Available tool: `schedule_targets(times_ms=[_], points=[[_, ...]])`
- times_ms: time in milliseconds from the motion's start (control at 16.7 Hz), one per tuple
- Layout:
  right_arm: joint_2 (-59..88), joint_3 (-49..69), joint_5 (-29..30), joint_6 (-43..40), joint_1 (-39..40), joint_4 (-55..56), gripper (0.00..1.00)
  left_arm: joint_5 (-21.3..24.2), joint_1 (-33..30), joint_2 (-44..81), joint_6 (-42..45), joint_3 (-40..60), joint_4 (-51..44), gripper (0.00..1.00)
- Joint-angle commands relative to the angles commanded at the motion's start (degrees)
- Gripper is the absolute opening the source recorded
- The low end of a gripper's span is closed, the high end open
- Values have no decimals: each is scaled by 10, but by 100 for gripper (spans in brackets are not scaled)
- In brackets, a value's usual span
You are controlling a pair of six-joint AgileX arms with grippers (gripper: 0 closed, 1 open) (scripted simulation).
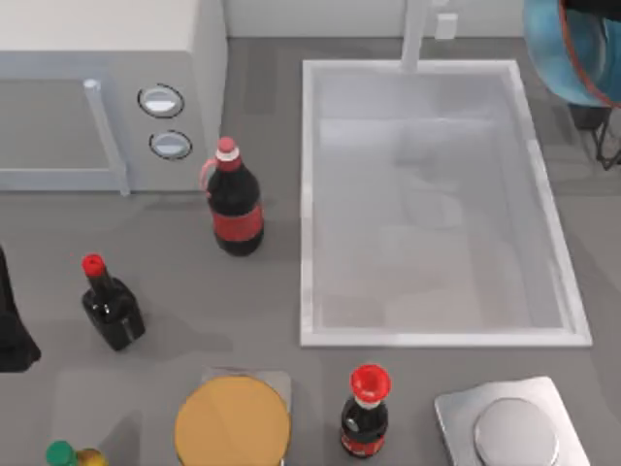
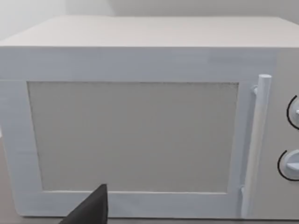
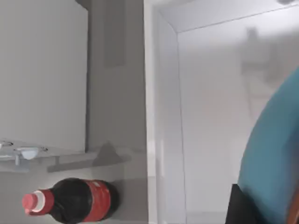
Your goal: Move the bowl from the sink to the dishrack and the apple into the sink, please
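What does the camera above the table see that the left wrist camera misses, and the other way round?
From above: the sink, the bowl past its far right corner, three red-capped bottles, one of them the cola bottle, and an orange disc. The left wrist view alone faces the microwave's door window head-on. Both share the microwave, its handle and two dials.

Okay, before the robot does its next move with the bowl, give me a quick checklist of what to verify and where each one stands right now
1. Bowl out of the sink: ok, it is at the top view's upper right, past the sink's rim.
2. Right claw's grip on the bowl: ok, it is holding it.
3. Bowl resting on a dishrack: cannot tell, thin dark bars show below it.
4. Apple in the sink: not ok, the basin holds nothing.
5. Left arm out of the way: ok, parked at the left edge facing the microwave.
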Motion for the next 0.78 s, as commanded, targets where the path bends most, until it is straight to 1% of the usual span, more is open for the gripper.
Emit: schedule_targets(times_ms=[180, 360, 540, 780], points=[[-30, -42, -46, -83, -161, 173, 0, 0, 0, 0, 0, 0, 0, 100], [-65, -92, -87, -158, -286, 321, 0, 0, 0, 0, 0, 0, 0, 100], [-106, -149, -125, -223, -364, 431, 0, 0, 0, 0, 0, 0, 0, 100], [-166, -225, -165, -296, -417, 516, 0, 0, 0, 0, 0, 0, 0, 100]])
